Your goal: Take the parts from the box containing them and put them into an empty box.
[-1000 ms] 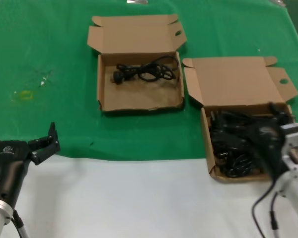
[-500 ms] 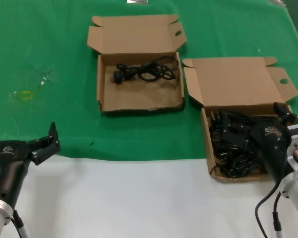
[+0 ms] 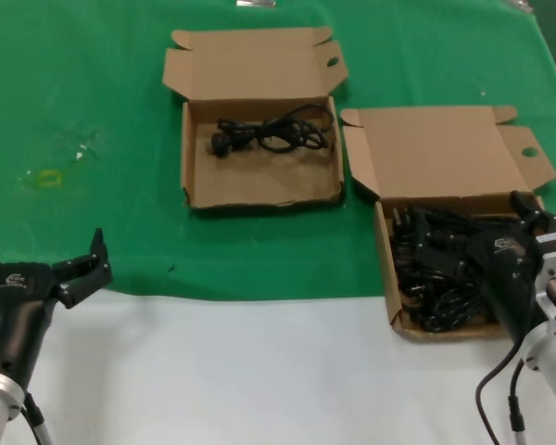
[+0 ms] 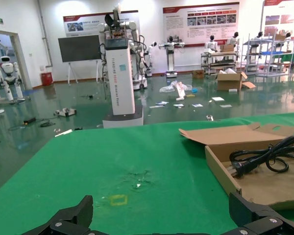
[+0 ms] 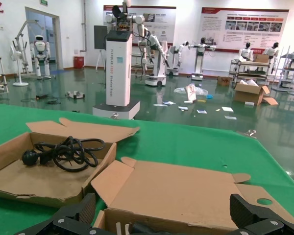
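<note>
Cords (image 3: 435,269) piled in right box (image 3: 384,243), directly under open right end effector (image 3: 473,243).

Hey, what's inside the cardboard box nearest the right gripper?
The open brown cardboard box holds a tangled heap of black power cords with moulded plugs. The black right gripper, open, hovers over its right part and hides the cords there; the box floor is buried.

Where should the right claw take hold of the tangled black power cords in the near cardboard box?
Judging by the head view, grip a raised loop atop the black power cord pile in the near cardboard box, coming straight down. The box walls block side approaches, and the open right claw already hangs over the far edge.
</note>
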You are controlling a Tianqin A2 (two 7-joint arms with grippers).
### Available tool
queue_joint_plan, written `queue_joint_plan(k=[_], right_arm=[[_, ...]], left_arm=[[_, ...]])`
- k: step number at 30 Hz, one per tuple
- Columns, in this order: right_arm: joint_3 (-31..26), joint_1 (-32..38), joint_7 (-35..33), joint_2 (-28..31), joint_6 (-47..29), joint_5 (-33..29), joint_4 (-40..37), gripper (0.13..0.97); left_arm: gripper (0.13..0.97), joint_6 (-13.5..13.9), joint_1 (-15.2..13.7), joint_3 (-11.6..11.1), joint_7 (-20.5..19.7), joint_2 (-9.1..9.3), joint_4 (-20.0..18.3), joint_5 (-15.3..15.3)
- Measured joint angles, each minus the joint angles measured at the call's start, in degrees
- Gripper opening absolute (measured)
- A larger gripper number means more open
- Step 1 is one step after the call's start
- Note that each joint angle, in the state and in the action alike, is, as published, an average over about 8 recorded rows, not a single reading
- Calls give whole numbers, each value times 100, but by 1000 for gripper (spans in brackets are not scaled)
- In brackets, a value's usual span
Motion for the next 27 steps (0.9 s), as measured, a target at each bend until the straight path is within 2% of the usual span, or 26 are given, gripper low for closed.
queue_joint_plan(k=[27], right_arm=[[0,0,0,0,0,0,0,966]], left_arm=[[966,0,0,0,0,0,0,0]])
